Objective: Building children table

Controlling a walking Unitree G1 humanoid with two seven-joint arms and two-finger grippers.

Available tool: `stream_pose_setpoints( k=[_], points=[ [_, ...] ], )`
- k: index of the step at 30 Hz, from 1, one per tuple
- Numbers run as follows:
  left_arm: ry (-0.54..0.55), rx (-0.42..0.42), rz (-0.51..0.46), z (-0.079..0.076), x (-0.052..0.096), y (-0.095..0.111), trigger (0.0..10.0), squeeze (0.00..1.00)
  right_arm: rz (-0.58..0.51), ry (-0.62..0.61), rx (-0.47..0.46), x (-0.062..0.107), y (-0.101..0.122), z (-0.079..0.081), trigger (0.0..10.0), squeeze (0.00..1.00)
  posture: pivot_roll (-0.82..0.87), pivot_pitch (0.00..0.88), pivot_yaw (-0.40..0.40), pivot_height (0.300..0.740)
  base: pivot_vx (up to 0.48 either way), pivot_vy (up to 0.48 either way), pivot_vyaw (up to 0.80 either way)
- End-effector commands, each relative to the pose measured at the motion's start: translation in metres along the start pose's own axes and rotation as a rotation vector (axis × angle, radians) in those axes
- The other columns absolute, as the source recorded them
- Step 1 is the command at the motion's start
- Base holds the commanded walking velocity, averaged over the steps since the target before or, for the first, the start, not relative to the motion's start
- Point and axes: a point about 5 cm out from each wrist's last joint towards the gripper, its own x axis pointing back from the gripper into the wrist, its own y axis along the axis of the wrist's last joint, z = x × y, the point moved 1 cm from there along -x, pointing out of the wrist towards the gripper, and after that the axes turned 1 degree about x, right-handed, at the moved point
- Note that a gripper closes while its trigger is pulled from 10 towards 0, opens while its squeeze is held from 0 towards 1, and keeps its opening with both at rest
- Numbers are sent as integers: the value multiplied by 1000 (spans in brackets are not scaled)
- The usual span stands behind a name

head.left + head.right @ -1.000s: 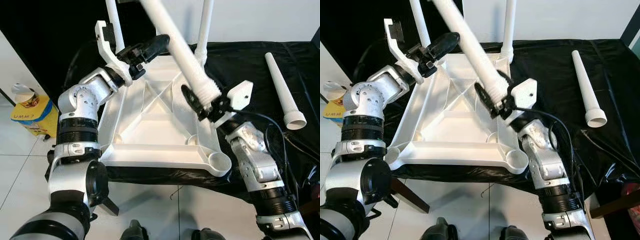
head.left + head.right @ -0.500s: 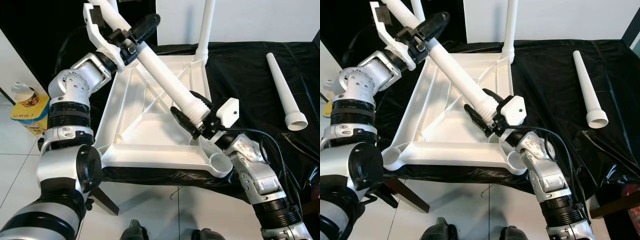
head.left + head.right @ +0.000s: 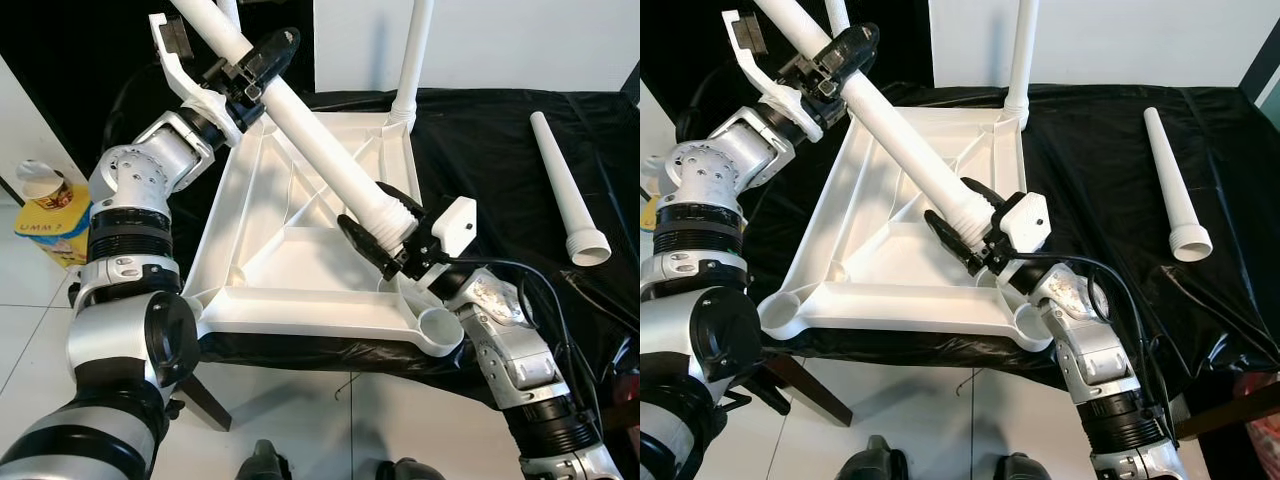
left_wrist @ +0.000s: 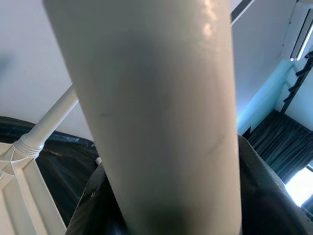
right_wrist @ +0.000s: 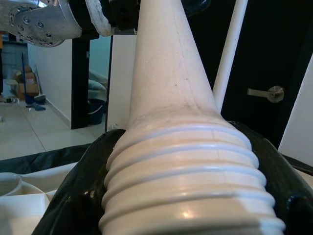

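One white tabletop (image 3: 300, 250) lies upside down on the black cloth (image 3: 490, 150). Four white legs: two standing legs (image 3: 412, 60) at its far corners, one loose leg (image 3: 565, 185) lying right of it, and one held leg (image 3: 320, 150) slanting above it. The left gripper (image 3: 250, 75) and right gripper (image 3: 385, 235) both squeeze the held leg. A yellow box (image 3: 45, 225) left of the tabletop reads "UMM".

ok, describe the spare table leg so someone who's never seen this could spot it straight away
Start at the upturned white plastic tabletop on the black-draped table. To its right, the loose white plastic tapered leg lies flat on the cloth, ribbed wide end toward the robot. Unlike it, two legs stand upright in the far corner sockets; another is slanted, gripped by the left gripper and right gripper.
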Motion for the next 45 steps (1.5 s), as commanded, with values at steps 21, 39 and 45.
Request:
stream_pose_setpoints(
  k=[21,39,45],
  points=[
    [21,-168,-118,5,32,42,10000,0,144,-38,7,30,-22,-18,10000,0,45,3,-77,740,0,0,0],
    [43,-499,-54,-14,11,30,10000,0,322,-111,127,23,-30,-42,10000,0,30,17,-93,740,0,0,0],
    [21,-619,-16,-25,3,15,10000,0,299,-98,113,9,-20,-43,10000,0,20,30,-95,740,0,0,0]
  ],
)
